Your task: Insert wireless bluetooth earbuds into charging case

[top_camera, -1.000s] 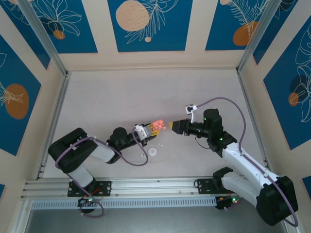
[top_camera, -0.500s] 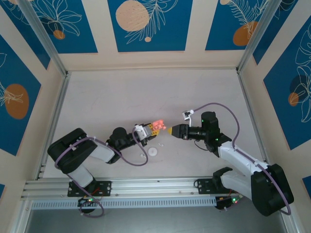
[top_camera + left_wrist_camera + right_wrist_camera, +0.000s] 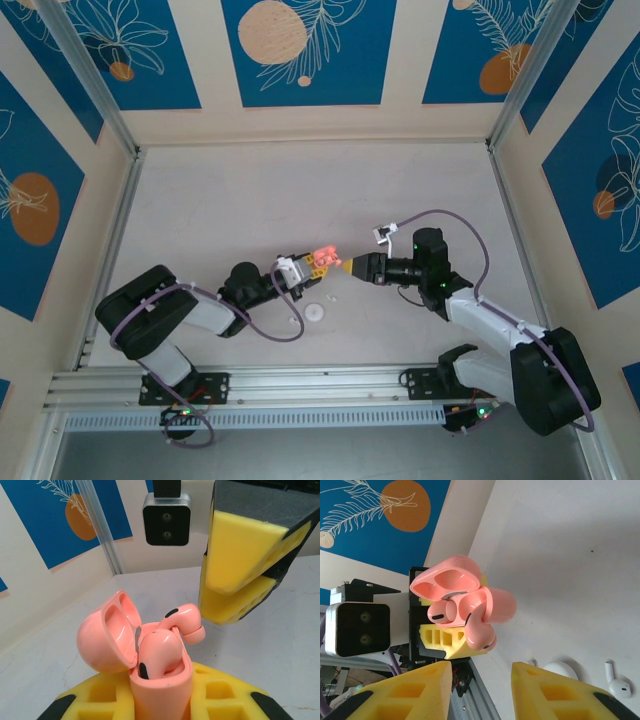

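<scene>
Left tool is pinching the salmon-pink, egg-shaped plastic charging case between its yellow foam pads. It is holding the case above the pale table with the hinged lid swung back. Right tool is standing spread, with nothing between its yellow fingers, and is sitting just beside the mouth of the case.

Against the overhead view from a second back, the right tool is arriving. Then it was standing close to the case, and now it is nearly touching it. Its gap is also looking narrower than it was.

One salmon-pink earbud is sitting down in its socket. The second salmon-pink earbud is lying across the rim, its head poking out past the case wall, so it is not yet seated. A white earbud is lying on the table near a round white case, both untouched.

Judging by the approach, the right tool is lining up to nudge or press the loose pink earbud home, which would finish the pink pair. An off-centre push is risking flicking the earbud off the rim or twisting the case in the left tool's pinch.
</scene>
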### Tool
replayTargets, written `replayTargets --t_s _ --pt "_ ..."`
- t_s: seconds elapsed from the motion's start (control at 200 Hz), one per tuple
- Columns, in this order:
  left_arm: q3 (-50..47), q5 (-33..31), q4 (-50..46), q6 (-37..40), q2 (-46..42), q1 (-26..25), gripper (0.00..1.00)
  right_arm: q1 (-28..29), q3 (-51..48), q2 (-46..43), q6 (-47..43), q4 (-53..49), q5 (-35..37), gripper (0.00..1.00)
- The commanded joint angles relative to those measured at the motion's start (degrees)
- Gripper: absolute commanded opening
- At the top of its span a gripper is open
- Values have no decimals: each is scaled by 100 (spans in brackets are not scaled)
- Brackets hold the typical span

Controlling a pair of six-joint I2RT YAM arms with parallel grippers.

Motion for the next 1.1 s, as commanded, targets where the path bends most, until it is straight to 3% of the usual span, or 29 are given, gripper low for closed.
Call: replayTargets --t_s 0.0,0.875,1.095 --pt "48 50 214 -41 -134 -75 15 -1 148 97 51 193 -165 35" --pt "9 34 218 0 -196 -76 15 219 385 461 152 583 -161 23" --pt "9 -113 214 6 -182 -77 15 241 418 509 106 481 -51 24"
